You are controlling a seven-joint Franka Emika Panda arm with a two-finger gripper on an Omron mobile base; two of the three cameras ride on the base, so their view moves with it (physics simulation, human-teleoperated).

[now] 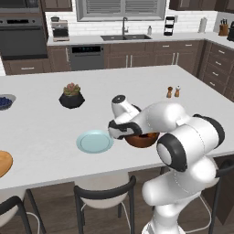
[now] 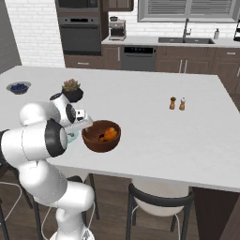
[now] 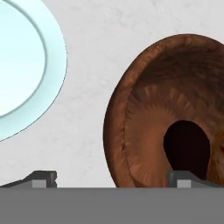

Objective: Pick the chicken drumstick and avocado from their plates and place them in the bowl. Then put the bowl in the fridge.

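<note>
Below the gripper (image 3: 111, 178), whose jaws stand wide apart and hold nothing, lies the near rim of the bowl (image 3: 131, 131): one finger is over the inside, one outside. Avocado (image 3: 186, 146) and drumstick (image 2: 108, 134) lie in the bowl, beside the blue plate (image 3: 26, 65).

Bowl (image 3: 144, 118): reddish-brown, faint radial streaks inside. Avocado (image 3: 187, 146): near-black, in bowl. Chicken drumstick (image 2: 109, 134): golden-orange, in bowl. Plate (image 3: 22, 65): pale blue-green, glossy. Wooden plate (image 1: 3, 162): orange-tan. Counter (image 2: 154, 131): white, lightly mottled. Succulent pot (image 1: 71, 100): black. Blueberry bowl (image 2: 19, 87): grey, blue fruit.
</note>
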